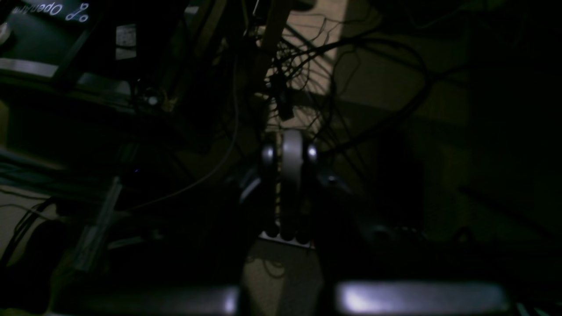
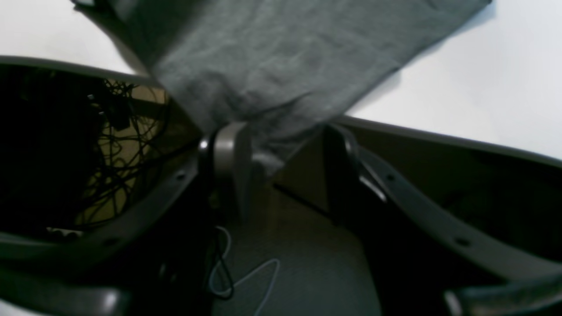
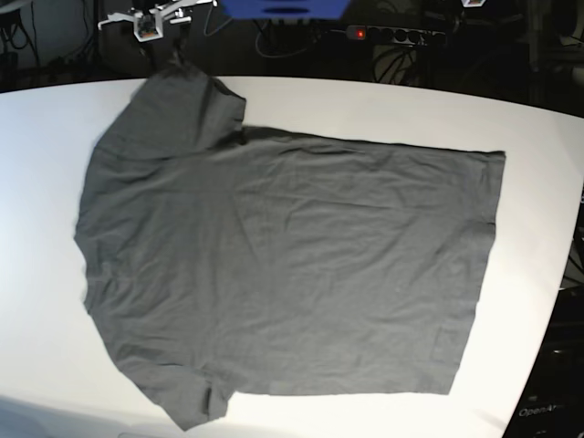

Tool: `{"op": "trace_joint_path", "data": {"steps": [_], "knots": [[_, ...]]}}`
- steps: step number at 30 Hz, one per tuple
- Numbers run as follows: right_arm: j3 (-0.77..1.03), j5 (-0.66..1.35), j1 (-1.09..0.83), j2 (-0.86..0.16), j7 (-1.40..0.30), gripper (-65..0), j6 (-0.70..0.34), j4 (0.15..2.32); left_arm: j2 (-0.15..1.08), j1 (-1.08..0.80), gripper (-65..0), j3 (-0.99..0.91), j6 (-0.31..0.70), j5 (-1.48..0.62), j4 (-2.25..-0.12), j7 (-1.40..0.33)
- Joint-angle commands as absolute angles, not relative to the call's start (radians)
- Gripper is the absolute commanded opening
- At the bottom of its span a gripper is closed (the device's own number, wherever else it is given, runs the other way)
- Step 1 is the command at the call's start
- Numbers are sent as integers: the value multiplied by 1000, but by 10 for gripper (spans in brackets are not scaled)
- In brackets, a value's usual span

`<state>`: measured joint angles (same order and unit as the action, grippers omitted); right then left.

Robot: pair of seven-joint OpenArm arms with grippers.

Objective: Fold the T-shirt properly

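Note:
The dark grey T-shirt [image 3: 292, 246] lies spread flat on the white table [image 3: 36, 164], collar side to the left and hem to the right. One sleeve [image 3: 182, 91] reaches the table's far edge. In the right wrist view that sleeve's corner [image 2: 272, 79] hangs over the table rim [image 2: 439, 140] between the fingers of my right gripper [image 2: 285, 145]. The jaws stand apart, and the cloth tip touches the left finger [image 2: 230, 162] unclamped. My left gripper [image 1: 290, 145] is shut on nothing, off the table, facing a dark tangle of cables.
Cables [image 1: 316, 66] hang in the dark space below the table. A power strip [image 3: 383, 35] with a red light and a blue object [image 3: 283, 7] sit beyond the far edge. The table's right edge [image 3: 561, 301] curves away near the hem.

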<state>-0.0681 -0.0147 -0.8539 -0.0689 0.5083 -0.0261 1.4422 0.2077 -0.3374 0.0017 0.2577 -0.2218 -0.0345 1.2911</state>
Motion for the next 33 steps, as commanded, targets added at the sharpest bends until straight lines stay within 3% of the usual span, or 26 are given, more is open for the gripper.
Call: {"op": "trace_joint_path", "data": {"steps": [1, 19, 33], "knots": [[-68, -7, -869, -71, 533, -376, -36, 1455, 217, -352, -639, -1, 254, -228, -33, 1316], [-58, 7, -868, -70, 542, -379, -39, 1455, 231, -340, -639, -1, 252, -228, -33, 1270], [-59, 171, -858, -87, 587, -376, -45, 1448, 243, -341, -639, -73, 255, -228, -33, 1270]]}}
